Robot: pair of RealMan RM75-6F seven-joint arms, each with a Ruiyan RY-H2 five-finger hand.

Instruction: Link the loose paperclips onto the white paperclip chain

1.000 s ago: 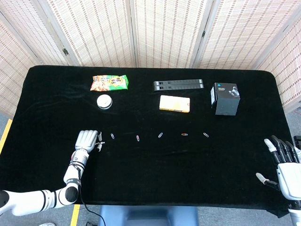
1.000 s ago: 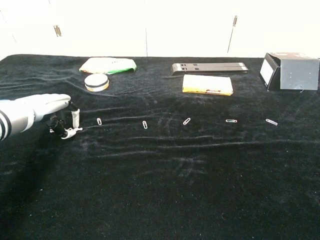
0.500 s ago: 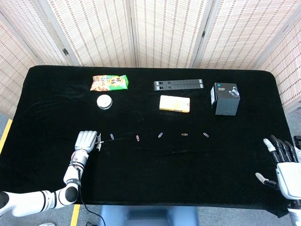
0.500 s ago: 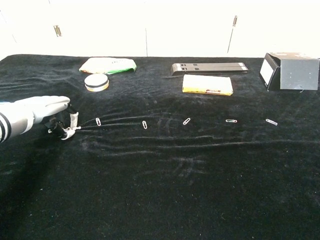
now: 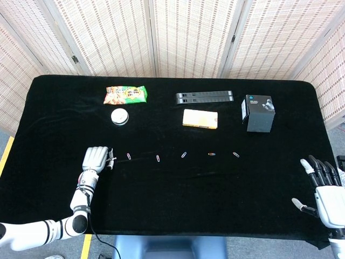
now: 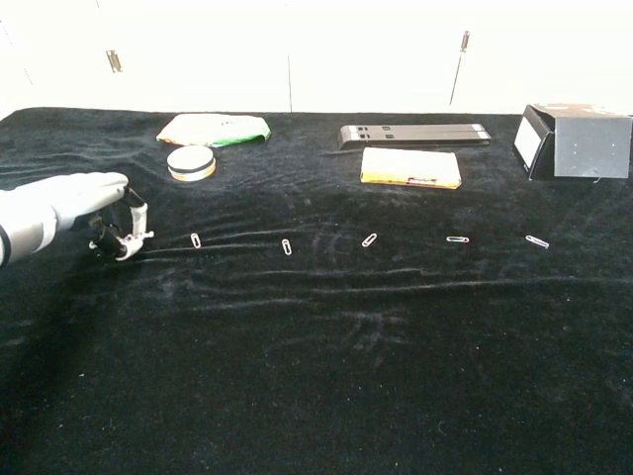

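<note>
My left hand [image 5: 96, 159] rests on the black cloth at the front left, fingers curled down; in the chest view the left hand [image 6: 94, 203] pinches a small white piece [image 6: 127, 240] at its fingertips, apparently the white paperclip chain. Several loose paperclips lie in a row to its right: the nearest [image 5: 129, 156] [image 6: 196, 238], then one [image 5: 158, 158], one [image 5: 184, 155], an orange one [image 5: 211, 154] and the last [image 5: 235, 154]. My right hand [image 5: 323, 186] hovers at the table's front right edge, fingers spread, holding nothing.
Along the back stand a snack bag [image 5: 125, 94], a round white tin [image 5: 119, 116], a long black bar [image 5: 204, 97], a yellow packet [image 5: 200, 118] and a black box [image 5: 257, 112]. The cloth [image 6: 326, 327] is wrinkled near the clips.
My left hand has drawn slightly left and away from the paperclip row, keeping its pinch; a cloth wrinkle stretches from it towards the clips. The right hand has barely moved.
</note>
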